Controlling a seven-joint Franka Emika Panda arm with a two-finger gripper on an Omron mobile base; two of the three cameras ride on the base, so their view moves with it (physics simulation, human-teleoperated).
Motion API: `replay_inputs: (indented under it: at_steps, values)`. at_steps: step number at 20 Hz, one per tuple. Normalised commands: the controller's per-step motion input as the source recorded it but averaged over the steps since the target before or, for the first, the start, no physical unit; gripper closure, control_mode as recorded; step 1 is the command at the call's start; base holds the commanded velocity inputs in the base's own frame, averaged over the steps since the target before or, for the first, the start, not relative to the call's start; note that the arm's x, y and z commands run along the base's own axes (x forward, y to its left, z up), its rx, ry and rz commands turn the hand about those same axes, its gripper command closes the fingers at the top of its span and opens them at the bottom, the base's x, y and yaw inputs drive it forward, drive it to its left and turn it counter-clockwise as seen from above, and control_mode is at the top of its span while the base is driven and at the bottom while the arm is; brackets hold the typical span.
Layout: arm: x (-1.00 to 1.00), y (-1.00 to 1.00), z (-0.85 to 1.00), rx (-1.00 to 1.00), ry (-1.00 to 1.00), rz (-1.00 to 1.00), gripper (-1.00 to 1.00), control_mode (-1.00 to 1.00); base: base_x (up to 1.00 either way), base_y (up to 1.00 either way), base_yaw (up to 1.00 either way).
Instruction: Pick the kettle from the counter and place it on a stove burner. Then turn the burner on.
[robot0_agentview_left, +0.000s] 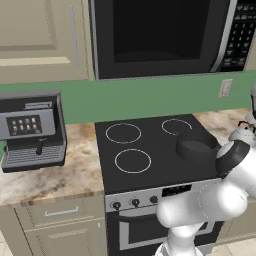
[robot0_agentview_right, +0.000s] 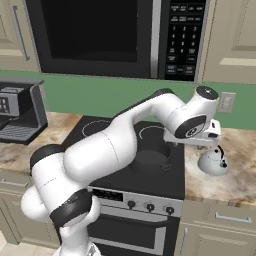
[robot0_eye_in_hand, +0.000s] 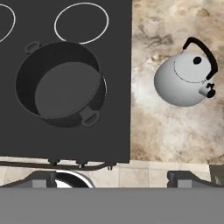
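1. The pincer (robot0_agentview_right: 212, 136) is seen in the right base view at the end of the white arm, held above the counter (robot0_agentview_right: 240, 165) just to the right of the cooktop (robot0_agentview_right: 165, 180); its jaws are spread fully wide and nothing is held between them.
2. In the hand view the two dark fingertips (robot0_eye_in_hand: 188, 178) are seen at the bottom edge, well apart from each other, with the cooktop's front edge, its knobs and the tan floor between them.
3. The kettle (robot0_eye_in_hand: 186, 78) is found on the counter, ahead of the pincer and towards its right fingertip in the hand view; it stands upright, with the dark handle arched over the knob lid and the short spout pointed to the right.
4. In the right base view the kettle (robot0_agentview_right: 213, 162) is seen just below the pincer, apart from it and untouched.
5. In the left base view the kettle (robot0_agentview_left: 243, 134) is partly hidden behind the arm.
6. A dark round pot (robot0_eye_in_hand: 61, 85) is set on the cooktop (robot0_eye_in_hand: 118, 131), ahead of the pincer's left fingertip, well apart from the kettle.
7. A stove burner (robot0_eye_in_hand: 82, 22) outlined in white is seen beyond the pot, with nothing on it.
8. A coffee machine (robot0_agentview_left: 32, 130) stands on the counter far to the pincer's left, beyond the cooktop.
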Motion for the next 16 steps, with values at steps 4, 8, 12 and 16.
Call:
replay_inputs:
  at_steps: [4,8,12,16]
  values:
    - [0.11,-0.39,-0.15,0.00,0.00,0.01,-1.00,-1.00,0.00,0.00,0.00]
    - [0.16,-0.32,-0.13,0.00,0.00,0.02,-1.00,-1.00,0.00,0.00,0.00]
    - [0.16,-0.26,-0.11,0.00,0.00,0.03,-1.00,-1.00,0.00,0.00,0.00]
    - [0.16,-0.24,-0.08,0.01,0.00,0.04,-1.00,-1.00,0.00,0.00,0.00]
